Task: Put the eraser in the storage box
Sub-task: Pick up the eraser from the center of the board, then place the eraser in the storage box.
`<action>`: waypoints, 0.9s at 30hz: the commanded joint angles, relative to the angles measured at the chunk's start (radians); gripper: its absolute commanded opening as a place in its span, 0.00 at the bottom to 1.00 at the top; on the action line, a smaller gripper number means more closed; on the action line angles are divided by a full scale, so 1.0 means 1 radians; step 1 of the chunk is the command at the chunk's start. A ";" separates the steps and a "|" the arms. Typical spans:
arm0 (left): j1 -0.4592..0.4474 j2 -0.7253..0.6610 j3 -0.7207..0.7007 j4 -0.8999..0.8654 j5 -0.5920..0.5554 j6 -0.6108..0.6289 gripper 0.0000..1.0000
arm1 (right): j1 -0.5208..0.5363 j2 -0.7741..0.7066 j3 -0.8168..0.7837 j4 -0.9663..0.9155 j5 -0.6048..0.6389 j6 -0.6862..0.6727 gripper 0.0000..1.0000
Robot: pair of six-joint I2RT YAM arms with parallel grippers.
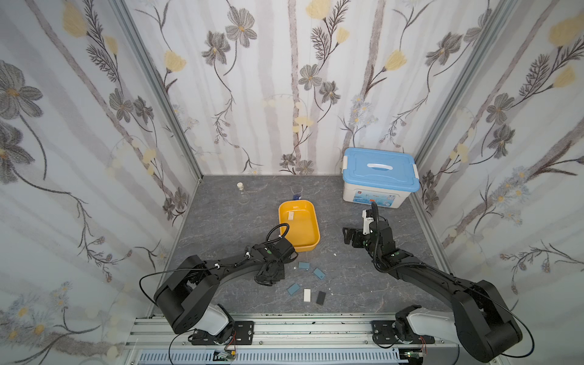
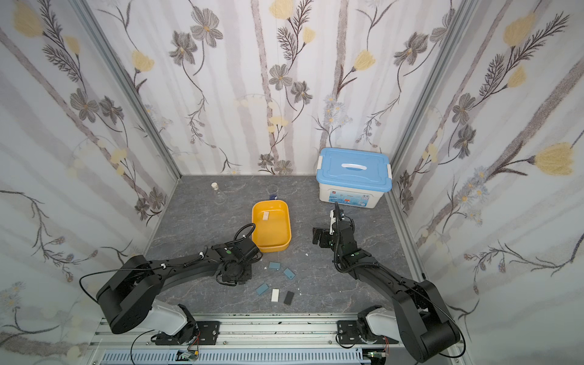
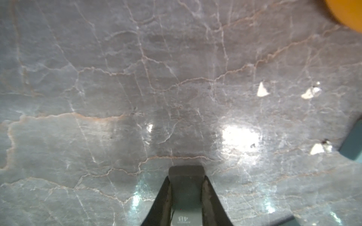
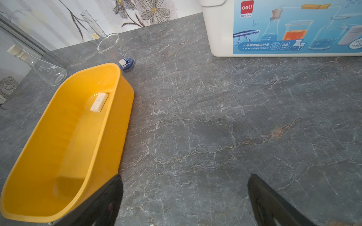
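Left gripper (image 3: 186, 178) is clamped tight on a grey eraser (image 3: 186, 195) marked 4B, low over the table (image 3: 117, 78). Can't tell if the eraser touches the surface. In both top views this gripper points down just beside the near corner of the tub (image 1: 317, 221), so the eraser is outside the tub. The tub is lidless, mid-table, and holds a single white eraser (image 4: 99, 102) lying flat toward its far end. Right gripper (image 4: 185, 175) is spread wide, gripping nothing, over the table between the tub and the white box (image 1: 373, 196), whose blue lid (image 1: 357, 170) is on. A beaker (image 4: 115, 49) with blue at the bottom stands just behind the tub, with a stoppered clear flask (image 4: 43, 68) near it. Loose erasers (image 1: 307, 295) lie near the left gripper: three blue, one white, one black.
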 commanded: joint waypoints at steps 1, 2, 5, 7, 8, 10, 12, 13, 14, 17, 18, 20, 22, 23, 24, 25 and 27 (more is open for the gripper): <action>0.000 0.011 -0.010 0.019 0.056 0.002 0.22 | 0.001 0.005 0.002 0.029 0.003 0.014 1.00; 0.000 0.006 -0.007 0.014 0.052 0.003 0.22 | 0.001 0.003 0.002 0.029 0.004 0.012 1.00; 0.000 -0.024 0.011 -0.023 0.026 0.008 0.22 | 0.001 0.001 0.004 0.024 0.013 0.010 1.00; 0.001 -0.051 0.033 -0.055 0.009 0.015 0.22 | 0.000 0.000 0.003 0.024 0.014 0.011 1.00; 0.004 -0.065 0.046 -0.070 0.002 0.020 0.22 | 0.000 0.000 0.003 0.024 0.015 0.011 1.00; 0.009 -0.091 0.072 -0.102 -0.011 0.032 0.22 | 0.000 0.002 0.004 0.023 0.015 0.011 1.00; 0.014 -0.117 0.105 -0.139 -0.027 0.041 0.22 | 0.001 0.002 0.005 0.023 0.015 0.010 1.00; 0.016 -0.133 0.125 -0.160 -0.037 0.047 0.22 | 0.000 0.000 0.007 0.022 0.016 0.009 1.00; 0.019 -0.149 0.147 -0.180 -0.045 0.054 0.22 | 0.000 -0.001 0.009 0.019 0.017 0.007 1.00; 0.040 -0.172 0.212 -0.213 -0.047 0.089 0.23 | 0.001 -0.011 0.014 0.008 0.029 0.001 1.00; 0.048 -0.167 0.234 -0.219 -0.045 0.104 0.24 | 0.001 -0.016 0.014 0.007 0.033 -0.001 1.00; 0.065 -0.142 0.287 -0.228 -0.042 0.136 0.24 | 0.000 -0.022 0.016 0.005 0.038 -0.006 1.00; 0.078 -0.106 0.344 -0.233 -0.043 0.177 0.24 | -0.001 -0.021 0.019 -0.001 0.039 -0.006 1.00; 0.084 -0.083 0.378 -0.235 -0.044 0.196 0.24 | -0.001 -0.021 0.021 -0.001 0.041 -0.006 1.00; 0.088 -0.064 0.408 -0.236 -0.042 0.214 0.24 | -0.001 -0.021 0.021 -0.002 0.043 -0.006 1.00; 0.094 -0.041 0.444 -0.238 -0.041 0.231 0.24 | -0.001 -0.021 0.021 -0.002 0.043 -0.006 1.00; 0.102 0.002 0.508 -0.239 -0.037 0.264 0.24 | -0.001 -0.024 0.021 -0.001 0.045 -0.004 1.00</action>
